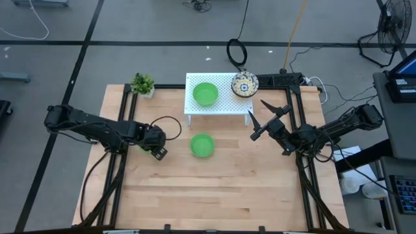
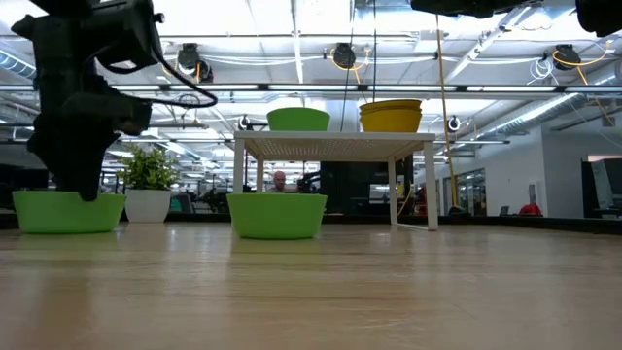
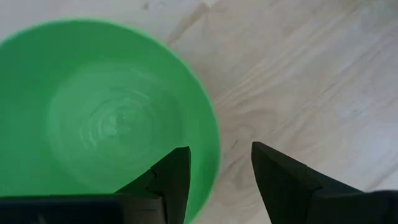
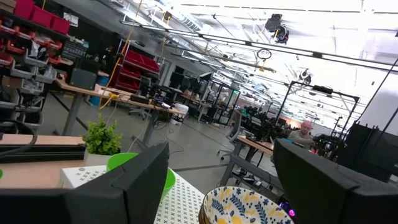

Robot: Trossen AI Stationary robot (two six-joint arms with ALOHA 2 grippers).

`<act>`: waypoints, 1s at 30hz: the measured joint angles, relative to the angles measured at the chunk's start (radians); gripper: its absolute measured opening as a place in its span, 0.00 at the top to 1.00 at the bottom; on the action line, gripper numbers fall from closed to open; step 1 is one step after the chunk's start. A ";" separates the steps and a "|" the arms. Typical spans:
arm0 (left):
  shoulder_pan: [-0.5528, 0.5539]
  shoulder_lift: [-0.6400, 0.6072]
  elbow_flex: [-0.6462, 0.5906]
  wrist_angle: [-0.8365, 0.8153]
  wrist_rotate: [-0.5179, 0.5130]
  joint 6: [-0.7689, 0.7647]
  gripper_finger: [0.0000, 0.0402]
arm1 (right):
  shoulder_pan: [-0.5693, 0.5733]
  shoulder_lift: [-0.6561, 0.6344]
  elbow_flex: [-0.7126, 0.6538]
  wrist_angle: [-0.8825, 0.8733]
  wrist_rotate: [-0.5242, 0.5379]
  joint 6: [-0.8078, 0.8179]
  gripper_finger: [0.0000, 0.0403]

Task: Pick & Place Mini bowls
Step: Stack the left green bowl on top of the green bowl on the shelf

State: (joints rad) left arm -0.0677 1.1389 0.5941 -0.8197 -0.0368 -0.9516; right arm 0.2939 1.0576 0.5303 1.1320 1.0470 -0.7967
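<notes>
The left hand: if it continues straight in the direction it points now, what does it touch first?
Most likely the rim of the green bowl: the left hand is open, one finger over the bowl and one outside it. Its height above the rim is unclear.

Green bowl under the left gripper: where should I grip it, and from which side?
Take the green bowl by its rim, from straight above. It sits upright on the table, open side up, with a thin wall. The left gripper has its open fingers astride that rim, one inside, one outside. The right gripper waits by the rack.
</notes>
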 joint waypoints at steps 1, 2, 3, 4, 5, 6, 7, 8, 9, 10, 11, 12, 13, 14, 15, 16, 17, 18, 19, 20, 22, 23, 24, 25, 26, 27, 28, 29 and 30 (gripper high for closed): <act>0.000 0.000 -0.007 0.003 0.000 0.000 0.56 | 0.000 0.000 0.000 0.000 0.000 0.000 0.32; 0.000 0.000 -0.014 0.005 0.000 -0.001 0.56 | 0.000 0.000 0.000 0.000 0.000 0.000 0.32; 0.000 0.000 -0.020 0.005 0.000 -0.004 0.56 | 0.000 0.000 0.000 0.000 0.000 0.000 0.32; 0.000 0.000 -0.026 0.006 0.000 -0.011 0.56 | 0.000 0.000 0.000 0.000 0.000 0.000 0.32; 0.000 0.000 -0.032 0.006 0.000 -0.018 0.56 | 0.000 0.000 0.000 0.000 0.000 0.000 0.32; 0.000 0.000 -0.037 0.005 0.000 -0.020 0.56 | 0.000 0.000 0.000 0.000 0.000 0.000 0.32; 0.000 0.000 -0.039 0.005 0.000 -0.024 0.56 | 0.000 0.000 0.000 0.000 0.000 0.000 0.32; 0.000 0.000 -0.041 0.005 0.000 -0.024 0.56 | 0.000 0.000 0.000 0.000 0.000 0.000 0.32; 0.000 0.000 -0.041 0.004 0.001 -0.026 0.57 | 0.000 0.000 0.000 0.000 0.000 0.000 0.32; 0.000 0.000 -0.041 0.005 0.003 -0.025 0.57 | 0.000 0.000 0.000 0.000 0.000 0.000 0.32; 0.000 0.000 -0.041 0.006 0.012 -0.020 0.57 | 0.000 0.000 0.000 0.000 0.000 0.000 0.32; 0.001 0.000 -0.041 0.006 0.028 -0.011 0.59 | 0.000 0.000 0.000 0.000 0.000 0.000 0.32; 0.001 0.000 -0.041 0.006 0.048 0.005 0.61 | 0.000 0.000 0.000 0.000 0.000 0.000 0.32; 0.001 0.000 -0.041 0.006 0.071 0.028 0.64 | 0.000 0.000 0.000 0.000 0.000 0.000 0.32; -0.001 0.000 -0.041 0.006 0.099 0.059 0.68 | 0.000 0.000 0.000 0.000 0.000 0.000 0.32; -0.005 0.000 -0.041 0.005 0.130 0.094 0.73 | 0.000 0.000 0.000 0.000 0.000 0.000 0.32; -0.013 0.000 -0.041 0.006 0.157 0.136 0.78 | 0.000 0.000 0.000 0.000 0.000 0.000 0.32; -0.024 0.000 -0.041 0.006 0.189 0.187 0.84 | 0.000 0.000 0.000 0.000 0.000 0.000 0.32; -0.035 0.000 -0.041 0.006 0.217 0.235 0.91 | 0.000 0.000 0.000 0.000 0.000 0.000 0.32; -0.046 -0.001 -0.039 0.004 0.241 0.271 0.95 | 0.000 0.000 0.000 0.000 0.000 0.000 0.32; -0.066 -0.002 -0.039 -0.012 0.266 0.307 0.96 | 0.000 0.000 0.000 0.000 0.000 0.000 0.32; -0.076 -0.002 -0.039 -0.029 0.268 0.307 0.96 | 0.000 0.000 0.000 0.000 0.000 0.000 0.32; -0.082 -0.002 -0.038 -0.061 0.266 0.293 0.96 | 0.000 0.000 0.000 0.000 0.000 0.000 0.32; -0.087 -0.002 -0.037 -0.091 0.260 0.262 0.97 | 0.000 0.000 0.000 0.000 0.000 0.001 0.32; -0.087 -0.002 -0.037 -0.125 0.254 0.227 0.98 | 0.000 0.000 0.000 0.000 0.000 0.002 0.32; -0.087 -0.002 -0.038 -0.149 0.243 0.198 0.98 | 0.000 0.000 0.000 0.000 0.000 0.004 0.32; -0.087 -0.002 -0.039 -0.165 0.227 0.172 0.98 | 0.000 0.000 0.000 0.000 0.000 0.006 0.32; -0.087 -0.002 -0.040 -0.167 0.217 0.149 0.98 | 0.000 0.000 0.000 0.000 0.000 0.009 0.32; -0.087 -0.002 -0.040 -0.158 0.212 0.123 0.98 | 0.000 0.000 0.000 0.000 0.000 0.011 0.32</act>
State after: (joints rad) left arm -0.1547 1.1370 0.5543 -0.9779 0.1752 -0.8282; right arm 0.2941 1.0579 0.5301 1.1320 1.0470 -0.7855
